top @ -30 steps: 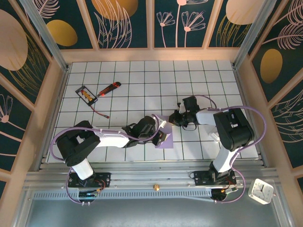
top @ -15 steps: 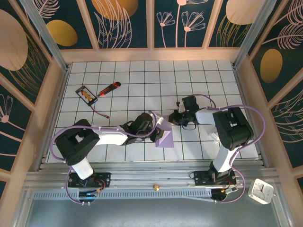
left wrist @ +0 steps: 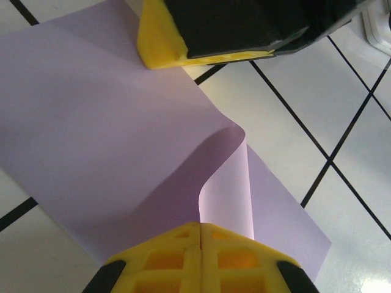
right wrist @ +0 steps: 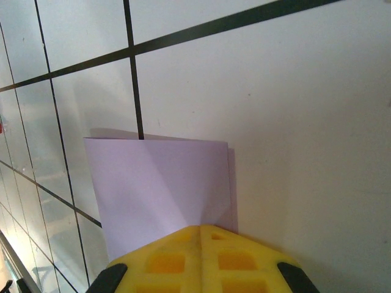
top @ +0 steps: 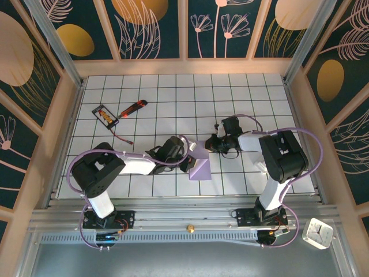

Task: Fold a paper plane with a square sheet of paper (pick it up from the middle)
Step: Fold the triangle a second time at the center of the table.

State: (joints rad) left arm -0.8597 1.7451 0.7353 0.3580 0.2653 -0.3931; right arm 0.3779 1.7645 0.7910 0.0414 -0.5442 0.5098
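Observation:
The square sheet of paper point(top: 200, 168) is pale lavender and lies partly folded on the white grid table point(top: 173, 98), just in front of centre. In the left wrist view a flap of the paper point(left wrist: 91, 122) curls up into my left gripper point(left wrist: 201, 227), which is shut on it. My left gripper point(top: 190, 157) sits at the sheet's left side. My right gripper point(top: 209, 145) is at the sheet's far right corner. There its yellow fingers point(left wrist: 160, 43) rest on the paper's edge. In the right wrist view the paper point(right wrist: 159, 183) creases toward my right gripper point(right wrist: 200, 229), shut on that edge.
A red-orange utility knife point(top: 132, 108) and a small black-framed card point(top: 105, 115) lie at the far left, with a thin cable point(top: 122, 138) beside them. Wooden walls ring the table. A white clock point(top: 317, 232) sits outside at the near right.
My left gripper has drawn back a little to the left, pulling the paper's flap over with it. The right gripper has stayed at the far corner, its jaws closing the last bit.

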